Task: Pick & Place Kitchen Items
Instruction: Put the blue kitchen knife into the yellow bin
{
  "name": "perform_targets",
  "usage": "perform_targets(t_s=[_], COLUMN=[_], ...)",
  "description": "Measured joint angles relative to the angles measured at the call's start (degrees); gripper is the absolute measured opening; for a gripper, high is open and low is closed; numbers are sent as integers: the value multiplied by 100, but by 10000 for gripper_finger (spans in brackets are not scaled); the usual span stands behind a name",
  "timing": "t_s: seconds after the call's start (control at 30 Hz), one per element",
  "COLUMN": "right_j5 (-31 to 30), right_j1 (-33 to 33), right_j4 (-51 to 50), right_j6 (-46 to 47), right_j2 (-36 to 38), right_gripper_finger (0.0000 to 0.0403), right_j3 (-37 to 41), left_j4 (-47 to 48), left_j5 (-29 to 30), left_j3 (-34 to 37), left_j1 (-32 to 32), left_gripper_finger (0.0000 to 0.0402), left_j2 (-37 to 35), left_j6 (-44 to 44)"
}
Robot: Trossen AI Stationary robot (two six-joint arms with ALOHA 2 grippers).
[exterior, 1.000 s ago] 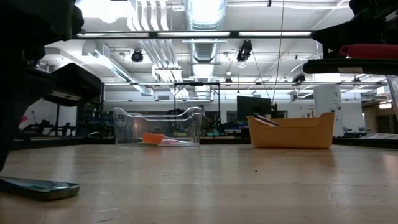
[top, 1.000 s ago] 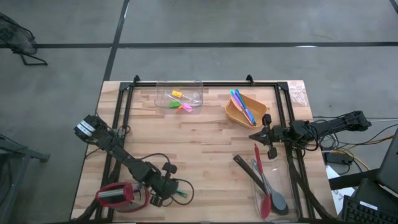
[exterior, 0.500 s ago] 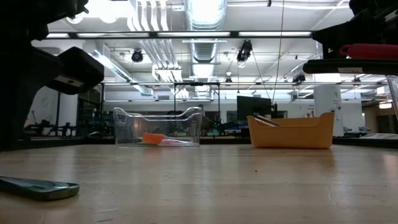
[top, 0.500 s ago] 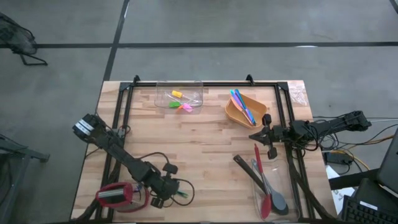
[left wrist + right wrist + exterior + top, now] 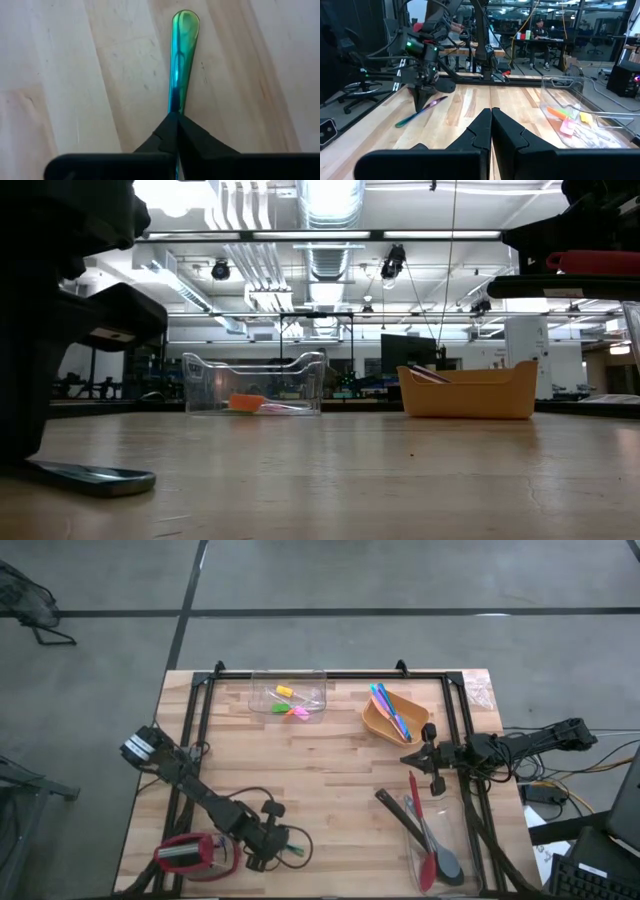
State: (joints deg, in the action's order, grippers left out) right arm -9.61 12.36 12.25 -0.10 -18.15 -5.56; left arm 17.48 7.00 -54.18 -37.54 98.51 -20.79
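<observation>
Left wrist view: the left jaws (image 5: 175, 120) are clenched on the stem of a thin green utensil (image 5: 180, 55), whose rounded end lies flat on the surface (image 5: 75, 75) just ahead of them. The pinch sits low on the stem, likely so the piece can be tipped up off the wood and carried. In the high view these jaws (image 5: 272, 858) are at the near left of the surface, just beside a red-and-silver gadget (image 5: 185, 854), which is no part of the job.

Farther off, the right jaws (image 5: 420, 757) are shut on nothing and hover at the right side. On their near side a clear tub (image 5: 437, 855) holds 1 red spatula (image 5: 420, 830) and a grey one, with a black spoon (image 5: 392, 806) lying at its edge. Just beyond them an orange bowl (image 5: 385, 720) holds blue and pink cutlery. Farthest, well apart, a 2nd clear tub (image 5: 260, 700) holds tiny neon pieces (image 5: 290, 705). Judging by this sorting, the green utensil probably belongs with the cutlery.
</observation>
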Motion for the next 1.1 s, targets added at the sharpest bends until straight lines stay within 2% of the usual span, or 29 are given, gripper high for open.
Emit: perform_targets(t_s=[0.27, 0.57, 0.7, 0.97, 1.1], right_j5=[0, 2, 0, 0, 0], right_j1=[-1, -2, -2, 0, -2], right_j4=[0, 0, 0, 0, 0], right_j6=[-22, -16, 31, 33, -30], right_j2=[2, 2, 2, 2, 2], right_gripper_finger=[9, 9, 9, 9, 9], right_j3=[0, 0, 0, 0, 0], left_j4=[-427, -1645, -1735, -1686, -1850], left_j5=[-93, -1481, -1614, -2356, -2374], left_j3=[122, 128, 127, 139, 157], left_j1=[37, 34, 20, -82, -92], left_gripper_finger=[28, 9, 7, 8, 10], left_j2=[33, 617, 698, 709, 615], left_j6=[-185, 36, -43, -325, -268])
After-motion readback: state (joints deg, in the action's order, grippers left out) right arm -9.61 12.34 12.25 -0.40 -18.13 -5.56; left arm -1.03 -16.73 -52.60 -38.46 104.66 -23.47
